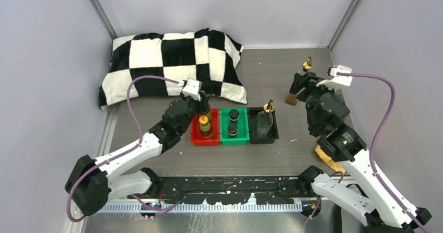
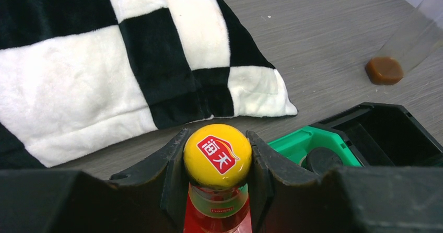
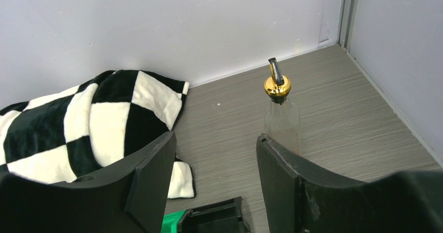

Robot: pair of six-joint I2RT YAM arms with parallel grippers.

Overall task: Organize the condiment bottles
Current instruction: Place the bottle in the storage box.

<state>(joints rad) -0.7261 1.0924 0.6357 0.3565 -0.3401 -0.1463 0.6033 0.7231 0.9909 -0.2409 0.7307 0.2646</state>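
Note:
My left gripper [image 2: 217, 140] is shut on the yellow cap of a reddish-brown bottle [image 2: 217, 212] that stands in the red tray [image 1: 197, 137]. A second yellow-capped bottle [image 1: 204, 122] shows in that tray just in front of the left gripper [image 1: 204, 107]. Two short black-capped bottles [image 1: 233, 115] stand in the green tray [image 1: 223, 131]. One clear glass bottle with a gold pourer [image 1: 267, 119] stands in the black tray [image 1: 274, 134]. Another clear bottle [image 3: 282, 113] stands on the table at the far right, just behind my right gripper [image 3: 215, 139], which is open and holds nothing.
A black and white chequered pillow [image 1: 172, 66] lies at the back left, close behind the trays. Grey walls close in the table on three sides. A tan object [image 1: 328, 157] lies under the right arm near the front edge.

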